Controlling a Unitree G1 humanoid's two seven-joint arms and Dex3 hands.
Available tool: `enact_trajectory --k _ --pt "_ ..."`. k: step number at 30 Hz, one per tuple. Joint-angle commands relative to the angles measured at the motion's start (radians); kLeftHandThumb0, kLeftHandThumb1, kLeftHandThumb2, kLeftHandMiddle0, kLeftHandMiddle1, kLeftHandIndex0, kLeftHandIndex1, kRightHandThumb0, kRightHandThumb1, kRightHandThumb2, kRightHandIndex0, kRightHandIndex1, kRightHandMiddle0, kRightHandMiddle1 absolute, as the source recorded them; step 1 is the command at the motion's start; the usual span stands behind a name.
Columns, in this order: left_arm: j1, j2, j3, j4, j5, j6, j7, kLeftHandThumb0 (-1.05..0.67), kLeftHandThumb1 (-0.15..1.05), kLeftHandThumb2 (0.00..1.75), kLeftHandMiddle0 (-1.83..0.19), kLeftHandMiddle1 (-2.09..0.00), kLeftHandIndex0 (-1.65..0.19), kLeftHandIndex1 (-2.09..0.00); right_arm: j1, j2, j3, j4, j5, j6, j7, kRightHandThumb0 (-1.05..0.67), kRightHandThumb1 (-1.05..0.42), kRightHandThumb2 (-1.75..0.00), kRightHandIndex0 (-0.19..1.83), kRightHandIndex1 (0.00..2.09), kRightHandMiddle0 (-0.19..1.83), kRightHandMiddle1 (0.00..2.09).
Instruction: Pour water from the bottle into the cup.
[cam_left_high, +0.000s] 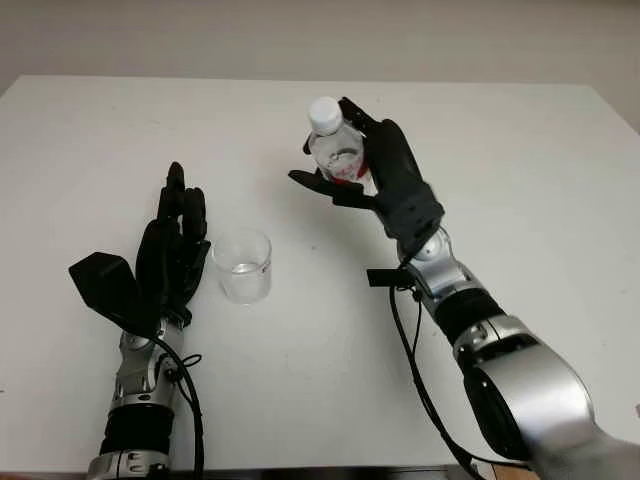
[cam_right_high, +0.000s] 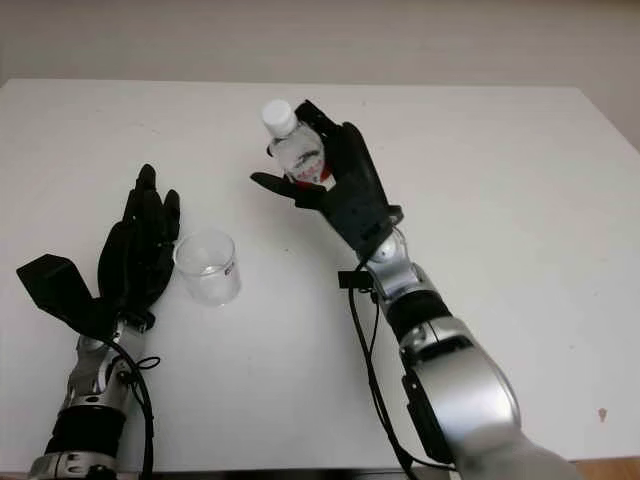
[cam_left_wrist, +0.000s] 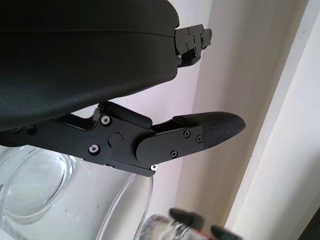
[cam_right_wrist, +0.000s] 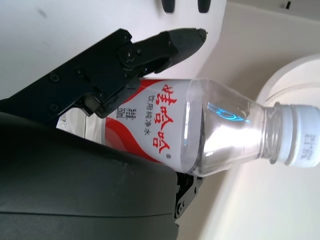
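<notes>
A clear water bottle (cam_left_high: 333, 150) with a red label and a white cap (cam_left_high: 324, 112) stands roughly upright behind and to the right of the cup. My right hand (cam_left_high: 348, 165) is shut on it, fingers behind it and thumb in front. In the right wrist view the bottle (cam_right_wrist: 200, 135) lies across the palm with the cap still on. The clear plastic cup (cam_left_high: 243, 265) stands upright on the white table (cam_left_high: 520, 180). My left hand (cam_left_high: 150, 240) is open just left of the cup, close to its wall (cam_left_wrist: 45, 195). I cannot tell whether it touches the cup.
The table's far edge runs along a pale wall. A black cable (cam_left_high: 415, 370) hangs beside my right forearm.
</notes>
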Motion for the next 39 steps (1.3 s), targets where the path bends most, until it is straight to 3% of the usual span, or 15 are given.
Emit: enact_trajectory --k 1,11,14,18,25,32,39 --pt "0.016 0.002 -0.001 -0.013 0.000 0.008 -0.002 -0.69 1.05 0.60 0.13 -0.05 0.15 -0.05 0.069 -0.021 -0.035 -0.152 0.040 0.095 0.041 -0.40 -1.05 -0.42 1.27 2.09 0.94 2.09" --pt "0.015 0.004 -0.008 -0.014 0.001 0.016 -0.012 -0.69 1.05 0.61 0.13 -0.05 0.16 -0.05 0.296 -0.082 -0.141 -0.686 0.143 0.557 0.130 -0.38 -1.05 -0.39 1.09 2.09 0.77 2.09" --pt "0.016 0.004 -0.006 -0.017 -0.002 0.021 -0.012 -0.69 1.05 0.61 0.12 -0.05 0.16 -0.05 0.331 -0.090 -0.164 -0.772 0.161 0.625 0.142 -0.38 -1.05 -0.37 1.04 2.09 0.71 2.09" --pt "0.016 0.003 -0.009 -0.024 0.003 0.025 -0.007 -0.69 1.05 0.61 0.11 -0.06 0.15 -0.06 0.359 -0.089 -0.186 -0.852 0.176 0.689 0.140 -0.39 -1.05 -0.37 1.15 2.09 0.83 2.09" --pt "0.025 0.004 -0.013 -0.042 0.007 0.039 -0.006 -0.69 1.05 0.62 0.12 -0.05 0.15 -0.05 0.362 -0.072 -0.195 -0.917 0.184 0.816 0.116 -0.40 -1.05 -0.37 1.17 2.09 0.85 2.09" --pt "0.034 0.006 -0.009 -0.056 0.002 0.048 -0.008 -0.69 1.05 0.61 0.12 -0.05 0.16 -0.05 0.355 -0.034 -0.176 -0.852 0.177 0.824 0.110 -0.42 -1.05 -0.44 1.39 2.09 1.05 2.09" --pt "0.045 0.007 -0.010 -0.075 0.003 0.058 -0.007 -0.69 1.05 0.63 0.12 -0.05 0.15 -0.05 0.329 0.003 -0.176 -0.774 0.183 0.850 0.092 -0.43 -1.05 -0.43 1.47 2.09 1.08 2.09"
